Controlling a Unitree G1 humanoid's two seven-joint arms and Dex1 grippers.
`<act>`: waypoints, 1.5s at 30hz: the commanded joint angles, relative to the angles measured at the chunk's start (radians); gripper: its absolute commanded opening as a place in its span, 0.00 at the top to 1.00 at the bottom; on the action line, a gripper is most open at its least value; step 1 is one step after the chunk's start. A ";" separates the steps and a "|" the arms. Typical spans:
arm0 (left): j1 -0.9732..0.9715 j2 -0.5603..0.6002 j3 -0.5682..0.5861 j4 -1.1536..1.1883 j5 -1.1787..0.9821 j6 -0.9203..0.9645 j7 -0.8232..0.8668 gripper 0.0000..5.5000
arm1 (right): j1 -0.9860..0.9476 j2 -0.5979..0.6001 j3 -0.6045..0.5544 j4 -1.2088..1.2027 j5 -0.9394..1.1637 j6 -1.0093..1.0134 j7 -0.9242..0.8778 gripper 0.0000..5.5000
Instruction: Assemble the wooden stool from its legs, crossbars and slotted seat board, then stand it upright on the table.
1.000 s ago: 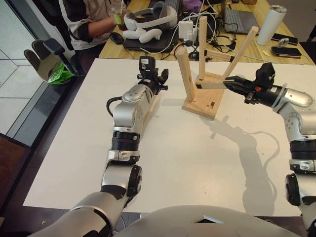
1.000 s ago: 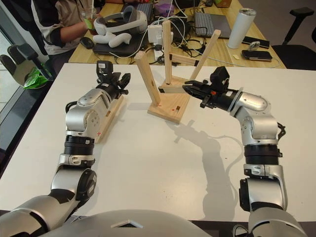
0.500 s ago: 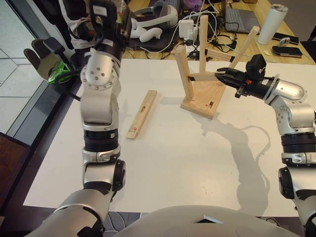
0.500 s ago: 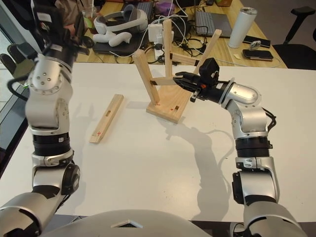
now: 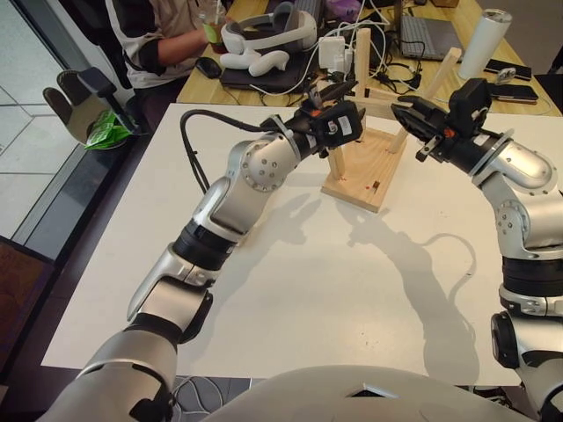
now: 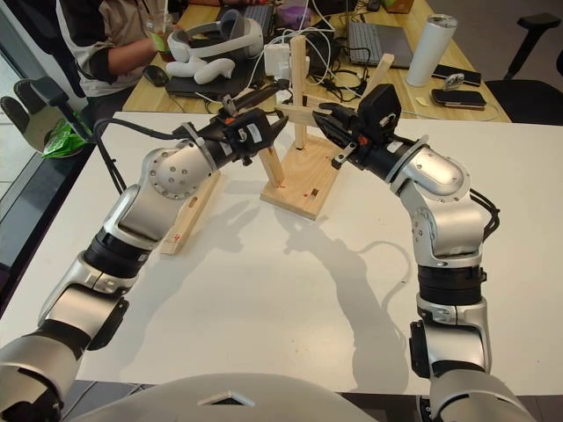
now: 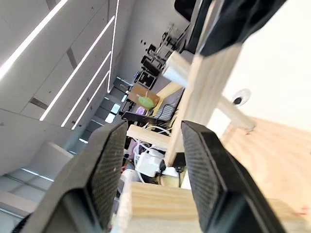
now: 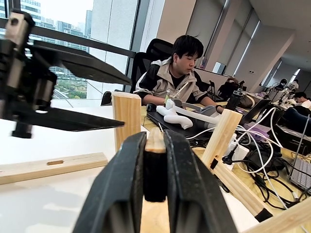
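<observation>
The stool stands upside down on its seat board (image 5: 356, 183), three legs pointing up. My left gripper (image 5: 341, 98) is open, and its fingers (image 7: 109, 179) straddle the top of the near leg (image 6: 272, 163). My right gripper (image 6: 324, 112) is shut on a short crossbar (image 6: 299, 104). It holds the bar level at leg-top height, pointing toward the near leg and the left gripper. The bar's end sits between the pads (image 8: 129, 189). A loose slotted leg (image 6: 188, 211) lies flat on the white table, partly under my left arm.
Behind the table, a wooden desk holds a headset (image 5: 264, 40), cables, a laptop, a tumbler (image 5: 484, 40) and a phone, with a person seated at it. A chair (image 5: 84, 105) stands off the table's left edge. The near half of the table (image 5: 352, 299) is open.
My left arm swung down from high on the left to the near leg's top. My right gripper raised the crossbar from about mid-leg height to leg-top height.
</observation>
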 commanded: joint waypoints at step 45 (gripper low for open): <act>0.106 -0.171 -0.038 0.462 -0.022 0.411 -0.454 0.62 | -0.042 0.061 0.035 -0.176 0.161 0.182 -0.069 0.93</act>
